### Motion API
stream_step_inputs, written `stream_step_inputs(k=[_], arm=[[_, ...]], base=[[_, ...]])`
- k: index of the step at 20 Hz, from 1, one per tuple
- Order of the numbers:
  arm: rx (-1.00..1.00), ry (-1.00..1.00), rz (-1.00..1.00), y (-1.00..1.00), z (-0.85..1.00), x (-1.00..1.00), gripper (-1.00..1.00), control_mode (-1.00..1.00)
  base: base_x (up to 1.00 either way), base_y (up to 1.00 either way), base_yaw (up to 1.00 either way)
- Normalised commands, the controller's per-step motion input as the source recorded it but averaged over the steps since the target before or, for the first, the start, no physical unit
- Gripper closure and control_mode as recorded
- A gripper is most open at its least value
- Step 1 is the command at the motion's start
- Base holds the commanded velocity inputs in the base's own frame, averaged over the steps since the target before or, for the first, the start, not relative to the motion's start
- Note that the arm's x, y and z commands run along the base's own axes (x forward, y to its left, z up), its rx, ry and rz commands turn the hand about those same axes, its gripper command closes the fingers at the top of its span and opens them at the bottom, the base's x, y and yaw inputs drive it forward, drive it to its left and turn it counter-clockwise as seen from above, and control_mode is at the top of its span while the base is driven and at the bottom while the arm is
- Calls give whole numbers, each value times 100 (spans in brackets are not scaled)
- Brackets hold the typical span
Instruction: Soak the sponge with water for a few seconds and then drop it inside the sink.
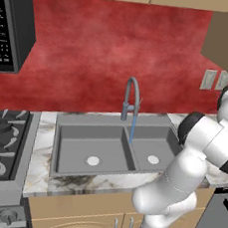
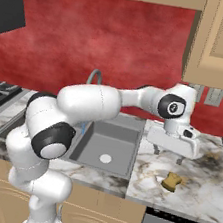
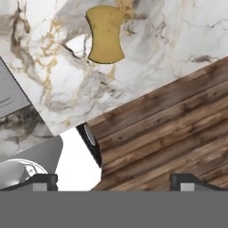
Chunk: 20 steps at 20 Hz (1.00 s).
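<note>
Gripper: you see the gripper [image 2: 170, 153] hanging over the marble counter [image 2: 197, 192] to the right of the sink, its two dark fingertips [image 3: 42, 181] set far apart at the bottom of the hand view; jaws wide, nothing between them
Sponge: your sponge [image 2: 172, 182] lies flat on the counter right of the sink, near the counter's front edge, below and a little forward of the gripper; in the hand view it sits near the top, a yellow-tan block with a pinched waist; apart from the fingertips, untouched
Water: a thin light-blue stream [image 1: 133, 129] falls straight from the arched grey faucet [image 1: 130, 99] down to about the divider between the basins
Sink: the grey double-basin sink [image 1: 79, 127] is set in the counter, a pale round drain [image 1: 92, 160] in each basin; you see no sponge in it
Surroundings: red backsplash behind the faucet; stove burners [image 1: 0, 138] to the left of the sink; wooden floor [image 3: 178, 133] shows past the counter edge in the hand view
</note>
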Motion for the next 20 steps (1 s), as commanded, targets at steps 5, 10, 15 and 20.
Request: stream_step_inputs(k=[5,10,15,20], arm=[[11,0,5,-23,-3,3,-100,-100],[7,0,9,-11,-1,0,-100,-100],[2,-5,12,-1,-10,0,-100,-100],[1,-18,13,0,-25,0,-100,-100]], base=[[0,0,0],[0,0,0],[0,0,0],[0,0,0]])
